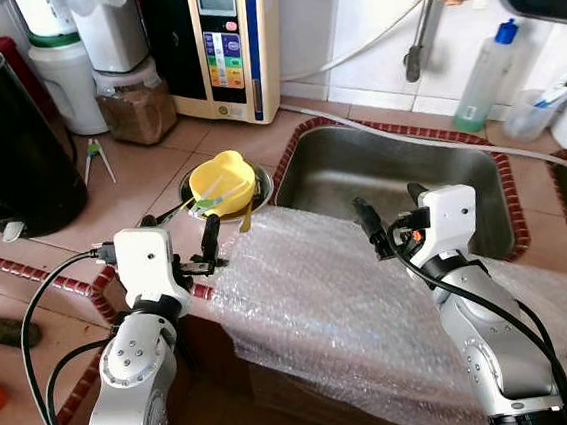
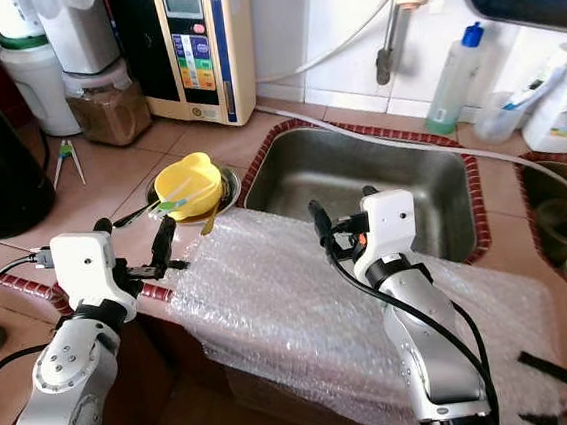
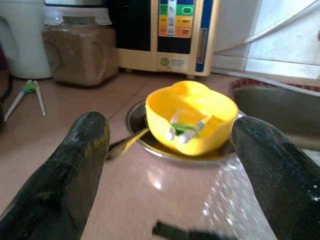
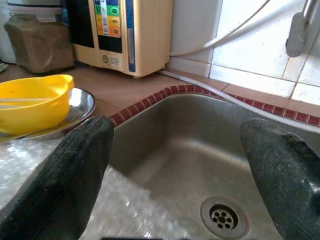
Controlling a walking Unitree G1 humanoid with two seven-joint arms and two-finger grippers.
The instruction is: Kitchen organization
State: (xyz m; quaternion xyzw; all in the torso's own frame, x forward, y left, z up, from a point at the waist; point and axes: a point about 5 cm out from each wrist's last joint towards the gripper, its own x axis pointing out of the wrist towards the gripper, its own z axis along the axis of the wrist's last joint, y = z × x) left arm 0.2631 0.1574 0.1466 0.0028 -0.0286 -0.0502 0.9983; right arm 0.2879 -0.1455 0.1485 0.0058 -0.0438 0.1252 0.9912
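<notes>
Nearest the robot, a sheet of bubble wrap (image 1: 343, 307) drapes over the counter's front edge and reaches back to the rim of the steel sink (image 1: 391, 177). The left gripper (image 1: 181, 244) hovers over the tiled counter (image 1: 130, 187) just beside the wrap's left edge, its fingers spread apart and holding nothing. The right gripper (image 1: 392, 212) hangs above the wrap at the sink's near rim, likewise released and empty, facing the basin and its drain (image 4: 223, 218). Just beyond the left gripper, a yellow bowl (image 1: 222, 182) holding small utensils sits in a shallow metal dish (image 3: 150, 145). Farther back stand a black kettle (image 1: 5, 139), a jar of brown powder (image 1: 138, 106), a cream water purifier (image 1: 227, 42) and, behind the sink, a blue-capped bottle (image 1: 487, 77).
</notes>
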